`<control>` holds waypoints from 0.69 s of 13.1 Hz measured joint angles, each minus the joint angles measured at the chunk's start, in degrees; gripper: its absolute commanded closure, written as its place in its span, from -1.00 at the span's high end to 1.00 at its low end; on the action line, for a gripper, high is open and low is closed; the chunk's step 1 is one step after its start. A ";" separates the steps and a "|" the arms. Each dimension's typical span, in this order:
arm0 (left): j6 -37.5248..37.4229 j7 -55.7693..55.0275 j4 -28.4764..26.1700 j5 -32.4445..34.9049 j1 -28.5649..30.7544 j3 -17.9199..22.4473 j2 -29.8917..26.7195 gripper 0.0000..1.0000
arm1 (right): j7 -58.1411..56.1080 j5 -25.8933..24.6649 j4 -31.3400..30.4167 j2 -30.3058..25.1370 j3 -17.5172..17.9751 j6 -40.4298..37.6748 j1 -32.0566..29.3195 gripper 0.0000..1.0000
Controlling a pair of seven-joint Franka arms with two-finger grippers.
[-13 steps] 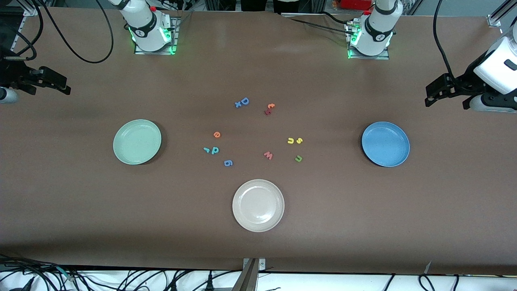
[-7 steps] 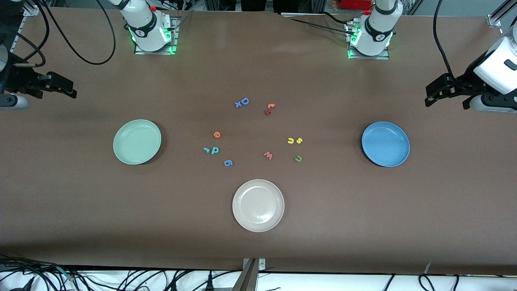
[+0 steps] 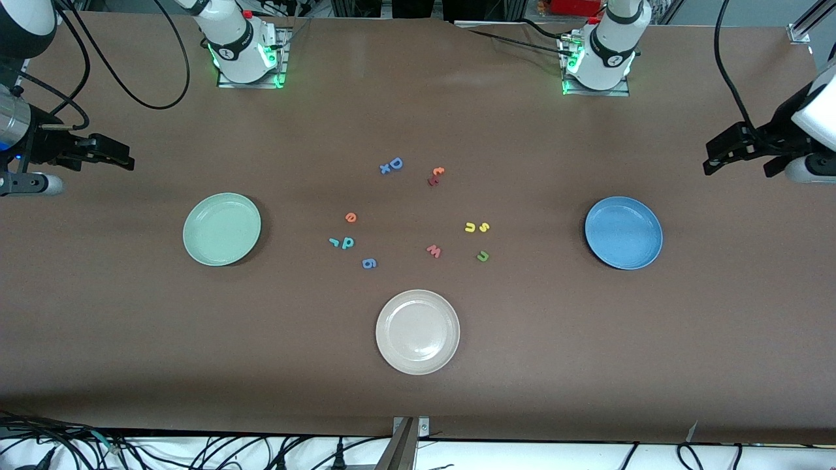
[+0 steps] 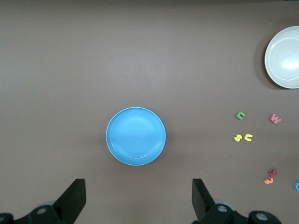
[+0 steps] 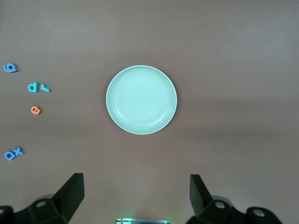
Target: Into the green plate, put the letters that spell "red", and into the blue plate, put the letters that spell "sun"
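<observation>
The orange e [image 3: 351,217], teal d [image 3: 348,243] and small teal r [image 3: 334,242] lie on the table between its middle and the green plate [image 3: 222,228]. The yellow u [image 3: 469,227], yellow s [image 3: 484,227] and green n [image 3: 482,256] lie toward the blue plate [image 3: 624,233]. Both plates hold nothing. My right gripper [image 3: 124,156] hangs open over bare table at the right arm's end; its wrist view shows the green plate [image 5: 141,99] off its open fingertips [image 5: 77,179]. My left gripper [image 3: 712,160] hangs open at the left arm's end, looking down on the blue plate [image 4: 136,136].
A beige-white plate [image 3: 417,331] sits nearest the front camera, mid-table. Among the letters lie a blue a [image 3: 369,263], a pink w [image 3: 434,250], a blue D with x [image 3: 392,165] and a red and orange pair [image 3: 435,175]. The arm bases [image 3: 245,49] stand along the top edge.
The right gripper has moved in from the table's end toward the green plate. The left gripper has drawn back slightly toward its own end. Letters and plates have not moved.
</observation>
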 measured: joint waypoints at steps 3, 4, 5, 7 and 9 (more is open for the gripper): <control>0.00 0.00 0.13 -0.19 0.30 -0.06 0.00 1.00 | 0.00 0.00 -0.02 0.63 0.02 0.04 0.07 1.00; 0.00 0.00 0.13 -0.20 0.30 -0.09 0.00 1.00 | 0.00 0.01 -0.09 1.44 0.05 0.03 0.42 1.00; 0.00 0.00 0.13 -0.20 0.30 -0.11 0.00 1.00 | 0.00 0.02 -0.20 2.74 0.12 0.05 1.37 1.00; 0.00 0.00 0.13 -0.20 0.29 -0.18 0.00 1.00 | 0.06 0.02 -0.32 6.20 0.26 1.02 4.66 1.00; -0.41 0.00 -0.21 -0.21 0.02 -0.50 0.06 1.00 | 0.24 0.02 -0.60 9.77 0.38 4.84 7.71 1.00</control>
